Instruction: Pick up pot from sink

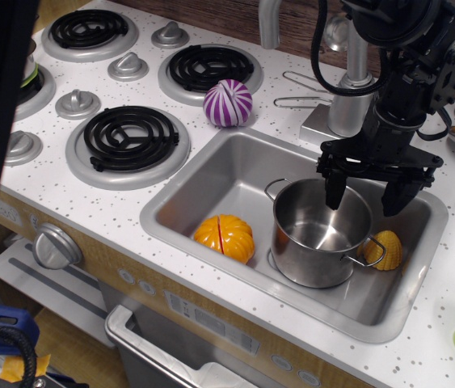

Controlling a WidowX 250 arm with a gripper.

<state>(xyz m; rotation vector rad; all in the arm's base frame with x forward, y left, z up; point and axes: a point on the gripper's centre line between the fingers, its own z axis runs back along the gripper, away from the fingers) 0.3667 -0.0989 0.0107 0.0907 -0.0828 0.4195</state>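
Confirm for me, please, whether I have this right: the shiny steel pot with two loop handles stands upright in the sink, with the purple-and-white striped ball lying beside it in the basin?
Not quite. The shiny steel pot does stand upright in the grey sink, but the purple-and-white striped ball lies outside the basin, on the speckled white counter behind it, as the observation.image view shows.

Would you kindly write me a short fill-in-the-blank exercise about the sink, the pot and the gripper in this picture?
1. The steel pot stands upright inside the ____.
2. The gripper is above the pot's far rim with its jaws ____.
3. The orange toy lies in the sink, on the side of the pot nearer the ____.
4. The purple-and-white striped toy sits on the counter, ____ the sink.

Missing words: sink; open; stove; outside
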